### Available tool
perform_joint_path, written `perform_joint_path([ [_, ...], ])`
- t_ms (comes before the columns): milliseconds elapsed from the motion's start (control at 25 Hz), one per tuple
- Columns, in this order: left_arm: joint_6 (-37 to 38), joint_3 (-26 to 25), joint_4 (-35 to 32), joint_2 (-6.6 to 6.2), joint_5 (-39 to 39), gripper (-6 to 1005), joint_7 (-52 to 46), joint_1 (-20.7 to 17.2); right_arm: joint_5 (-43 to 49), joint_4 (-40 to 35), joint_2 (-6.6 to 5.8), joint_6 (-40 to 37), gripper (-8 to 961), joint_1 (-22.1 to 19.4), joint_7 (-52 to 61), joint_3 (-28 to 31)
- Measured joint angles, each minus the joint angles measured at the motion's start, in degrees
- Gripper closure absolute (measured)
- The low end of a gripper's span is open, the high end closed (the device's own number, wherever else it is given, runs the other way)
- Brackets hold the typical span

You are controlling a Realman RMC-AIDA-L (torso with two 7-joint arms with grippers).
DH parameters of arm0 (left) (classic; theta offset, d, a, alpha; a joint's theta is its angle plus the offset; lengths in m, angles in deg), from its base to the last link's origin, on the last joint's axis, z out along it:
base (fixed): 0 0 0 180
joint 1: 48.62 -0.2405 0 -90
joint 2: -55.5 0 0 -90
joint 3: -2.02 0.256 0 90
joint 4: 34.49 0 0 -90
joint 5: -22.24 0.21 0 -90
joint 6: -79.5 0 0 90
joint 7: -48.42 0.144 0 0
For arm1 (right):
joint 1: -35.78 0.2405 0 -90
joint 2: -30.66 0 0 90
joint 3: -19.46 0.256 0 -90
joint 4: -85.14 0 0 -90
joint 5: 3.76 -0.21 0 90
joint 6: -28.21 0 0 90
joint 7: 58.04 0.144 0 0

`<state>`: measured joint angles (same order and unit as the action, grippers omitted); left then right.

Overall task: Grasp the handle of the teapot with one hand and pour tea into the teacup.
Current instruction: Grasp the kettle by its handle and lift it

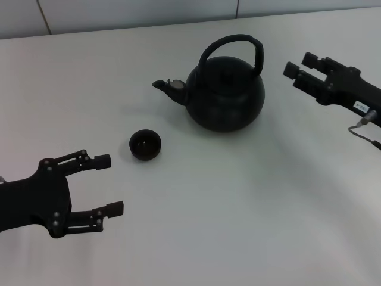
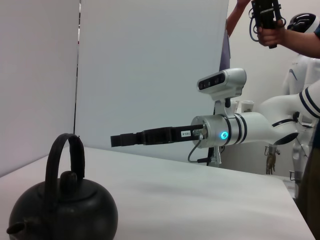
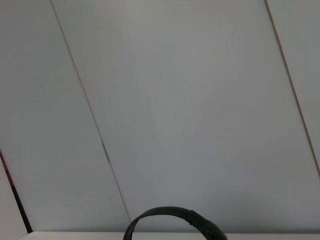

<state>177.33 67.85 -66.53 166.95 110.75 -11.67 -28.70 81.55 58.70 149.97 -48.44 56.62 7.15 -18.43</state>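
Our right gripper (image 1: pixel 296 73) hung with its fingers spread, level with the handle (image 1: pixel 235 43) and just clear of it, and the teapot (image 1: pixel 225 92) stood upright ahead of those fingertips. Our left gripper (image 1: pixel 109 184) waited wide open, and the teacup (image 1: pixel 145 145) sat near it, just beyond its fingertips, below the spout.

Bright, even overhead light; soft shadow under teapot (image 1: pixel 226 92); head view perhaps slightly hazy, no glare.
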Motion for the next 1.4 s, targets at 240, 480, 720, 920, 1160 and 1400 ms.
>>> perform_joint_path([
  [240,0.01,-0.16,-0.60,-0.01,0.00,148,-0.10,-0.31,0.01,1.58,-0.01,2.79,326,2.01,-0.16,-0.14],
  [480,-0.11,-0.19,-0.60,-0.03,-0.01,148,0.29,-0.32,0.02,3.93,-0.13,5.38,326,4.33,-0.16,-0.13],
  [720,-0.11,-0.19,-0.58,-0.16,0.01,148,0.37,-0.14,0.17,5.40,-0.12,7.32,326,5.90,-0.16,-0.19],
  [920,-0.10,-0.28,-0.56,-0.26,0.05,149,0.41,0.13,0.21,6.66,0.02,9.47,326,7.66,-0.16,-0.16],
  [1160,-0.20,-0.28,-0.59,-0.27,0.07,149,0.47,0.22,0.37,8.76,-0.01,12.82,326,10.27,-0.67,-0.29],
  [1400,-0.79,-0.27,-0.64,-0.21,0.08,149,0.58,0.28,0.04,9.31,0.08,14.44,325,11.08,-0.85,-0.03],
])
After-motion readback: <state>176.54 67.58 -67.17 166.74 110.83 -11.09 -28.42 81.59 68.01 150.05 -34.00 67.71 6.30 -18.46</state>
